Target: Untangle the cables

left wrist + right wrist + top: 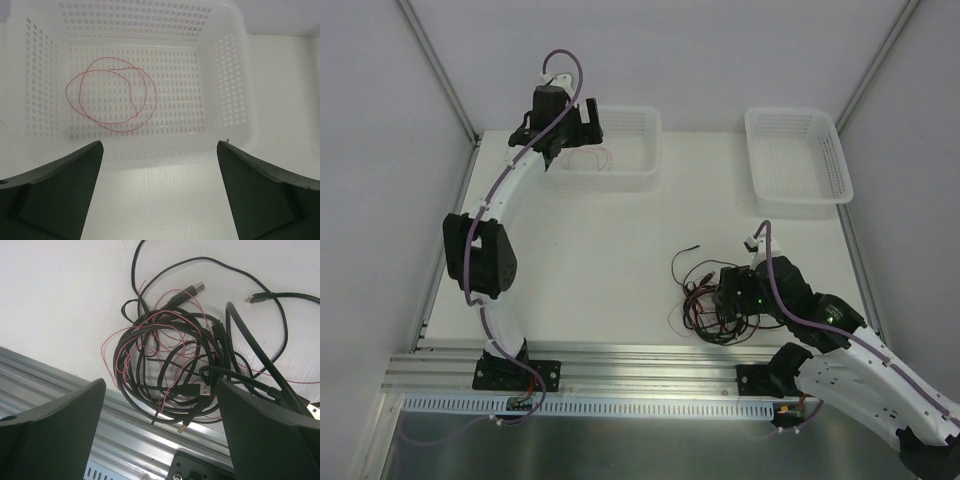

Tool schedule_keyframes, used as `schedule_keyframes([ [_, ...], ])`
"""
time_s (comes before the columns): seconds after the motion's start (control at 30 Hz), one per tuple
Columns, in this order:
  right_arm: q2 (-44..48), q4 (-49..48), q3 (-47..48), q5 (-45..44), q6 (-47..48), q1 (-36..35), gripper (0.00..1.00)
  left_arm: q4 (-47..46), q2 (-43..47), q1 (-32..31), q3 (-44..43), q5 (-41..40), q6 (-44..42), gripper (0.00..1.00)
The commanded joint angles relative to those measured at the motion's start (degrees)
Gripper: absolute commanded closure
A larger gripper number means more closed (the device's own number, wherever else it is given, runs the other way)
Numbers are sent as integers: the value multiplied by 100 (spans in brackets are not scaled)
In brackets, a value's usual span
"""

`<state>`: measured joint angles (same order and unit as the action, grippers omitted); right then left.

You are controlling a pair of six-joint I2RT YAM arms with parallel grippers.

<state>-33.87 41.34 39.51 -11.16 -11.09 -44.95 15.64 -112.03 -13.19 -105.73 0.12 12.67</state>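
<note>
A tangle of black cables with plugs and fine red-pink wires (170, 365) lies on the white table near its front edge, also seen in the top view (705, 295). My right gripper (160, 432) is open and empty just above the tangle (735, 295). One loose red-pink wire (112, 95) lies coiled inside the left white basket (235, 100), faintly seen in the top view (590, 158). My left gripper (160, 190) is open and empty, hovering at the near wall of that basket (560, 125).
A second white basket (798, 160) stands at the back right. An aluminium rail (640, 375) runs along the table's front edge, just below the tangle. White enclosure walls stand on both sides and at the back.
</note>
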Motion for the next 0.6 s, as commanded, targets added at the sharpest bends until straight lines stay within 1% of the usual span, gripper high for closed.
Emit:
schedule_keyframes([
  [0.0,-137,-74,57,-299,-138,-23,3,-272,1410,-157,857,532,578,1],
  [0.07,-225,-65,31,-273,-209,-23,3,-219,1918,-376,1351,838,789,1],
  [0.1,-260,-74,5,-247,-296,-14,3,-210,2087,-473,1850,919,886,1],
  [0.13,-339,-74,-22,-203,-332,-23,3,-202,2245,-570,2098,1024,965,1],
  [0.17,-375,-100,-31,-194,-376,-23,3,-132,2534,-849,2562,1103,1088,1],
  [0.23,-541,-117,-92,-98,-534,-31,2,-114,2834,-1175,3056,1095,1238,1],
  [0.27,-585,-161,-101,-62,-569,-23,2,-105,3088,-1525,3546,1087,1360,1],
  [0.3,-656,-179,-118,-36,-630,-31,2,-114,3204,-1746,3768,1078,1448,1],
  [0.37,-726,-249,-197,-27,-701,-40,2,-114,3336,-2116,4268,1148,1493,2],
  [0.4,-727,-276,-224,-35,-762,-40,1,-105,3345,-2492,4402,1131,1484,3],
  [0.47,-657,-364,-347,-44,-815,-40,1,-96,3302,-2819,4727,1113,1476,6],
  [0.5,-639,-381,-373,-36,-859,-49,1,-113,3275,-3064,4816,1061,1467,7],
  [0.57,-612,-399,-487,17,-965,-49,1,-122,3161,-3355,4992,920,1537,11],
])
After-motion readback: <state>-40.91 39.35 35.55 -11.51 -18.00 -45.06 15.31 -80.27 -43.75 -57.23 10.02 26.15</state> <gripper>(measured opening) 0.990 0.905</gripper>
